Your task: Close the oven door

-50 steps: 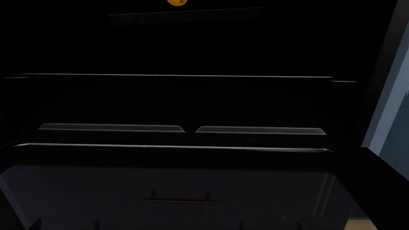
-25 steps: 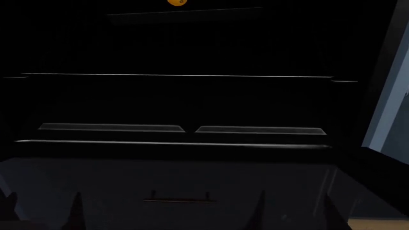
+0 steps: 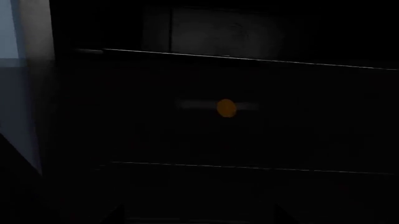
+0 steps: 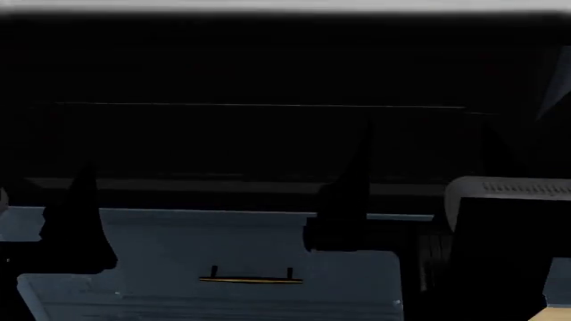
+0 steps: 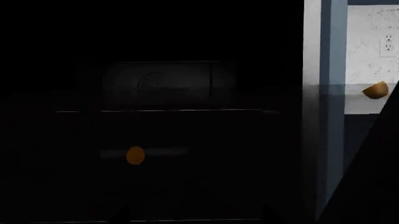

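The oven door (image 4: pixel 250 73) is a glossy black panel that fills the upper head view, standing steeply with its lower edge just above the drawer. Both grippers press against it from the front as dark silhouettes. My right gripper (image 4: pixel 424 144) has its two fingers spread wide on the door and is open. Of my left gripper, only one finger (image 4: pixel 80 221) shows at the left. In the left wrist view the oven (image 3: pixel 249 130) fills most of the frame, and the left gripper (image 3: pixel 193 218) is open and holds nothing. The right wrist view also faces the oven (image 5: pixel 174 135), with the right gripper (image 5: pixel 192 218) open.
A blue-grey drawer front (image 4: pixel 178 241) with a small brass handle (image 4: pixel 251 279) lies below the door. My right arm's pale casing (image 4: pixel 509 188) is at the right. Blue-grey cabinet edge (image 5: pixel 332 93), a wall outlet (image 5: pixel 389 44) and an orange object (image 5: pixel 376 90) are beside the oven.
The door has swung up from lying low to steep, uncovering the drawer front. Both grippers' fingers have risen with it, from the bottom edge to mid frame.
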